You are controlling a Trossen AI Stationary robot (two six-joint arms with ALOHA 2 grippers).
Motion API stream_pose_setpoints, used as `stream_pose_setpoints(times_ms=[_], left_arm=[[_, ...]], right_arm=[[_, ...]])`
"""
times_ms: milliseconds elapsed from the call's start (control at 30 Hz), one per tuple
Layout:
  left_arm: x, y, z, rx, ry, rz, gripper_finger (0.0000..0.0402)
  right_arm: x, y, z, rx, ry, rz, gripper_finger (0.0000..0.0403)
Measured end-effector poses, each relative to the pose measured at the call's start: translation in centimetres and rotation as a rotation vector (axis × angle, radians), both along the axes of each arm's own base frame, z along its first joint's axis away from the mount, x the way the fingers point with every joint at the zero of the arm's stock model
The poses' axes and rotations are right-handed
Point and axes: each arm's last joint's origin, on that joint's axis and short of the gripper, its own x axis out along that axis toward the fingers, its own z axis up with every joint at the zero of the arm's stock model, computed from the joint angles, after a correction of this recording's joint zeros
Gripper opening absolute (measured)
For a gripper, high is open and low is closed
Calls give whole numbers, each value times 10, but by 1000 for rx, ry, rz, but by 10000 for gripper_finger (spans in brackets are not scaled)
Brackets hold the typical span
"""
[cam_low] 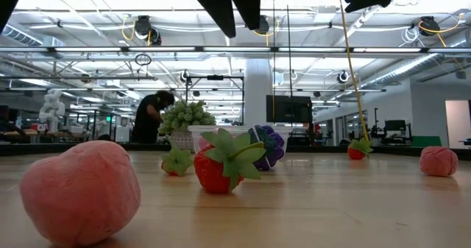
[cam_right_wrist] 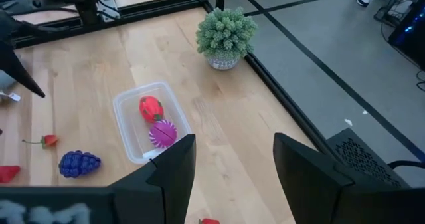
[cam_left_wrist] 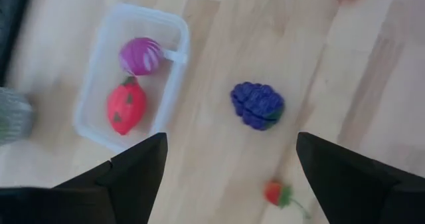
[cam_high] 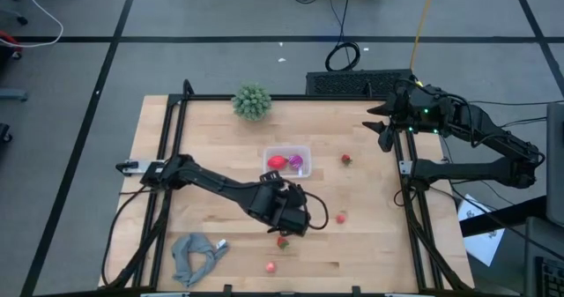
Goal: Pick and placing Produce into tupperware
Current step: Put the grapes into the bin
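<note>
The clear tupperware (cam_high: 304,147) (cam_left_wrist: 93,121) (cam_right_wrist: 126,104) sits mid-table and holds a red piece (cam_left_wrist: 126,108) and a magenta piece (cam_left_wrist: 141,56). A dark purple grape cluster (cam_left_wrist: 257,106) (cam_right_wrist: 80,163) lies on the wood beside it. Loose produce lies around: a red piece (cam_high: 346,159), a pink one (cam_high: 340,218), a strawberry (cam_high: 283,241) and a pink piece (cam_high: 270,266). My left gripper (cam_high: 295,216) (cam_left_wrist: 229,177) hovers open above the grapes, touching nothing. My right gripper (cam_high: 385,125) (cam_right_wrist: 232,171) waits open over the table's far right corner.
A green bushy ball (cam_high: 252,101) stands at the far edge, and a grey cloth (cam_high: 198,255) lies near the front left corner. A black frame (cam_high: 167,129) runs along the table's sides. A person (cam_low: 151,115) stands in the room beyond.
</note>
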Motion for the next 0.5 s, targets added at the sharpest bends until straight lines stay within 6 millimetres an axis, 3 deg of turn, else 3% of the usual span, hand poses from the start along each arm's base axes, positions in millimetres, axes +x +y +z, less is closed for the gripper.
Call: stream_pose_setpoints(times_ms=[300,500], left_arm=[[18,32,0,-249,-75,204,340],[23,41,1,-279,-118,291,340]], right_arm=[[-1,0,0,-14,12,11,193],[-5,2,-7,17,95,12,193]])
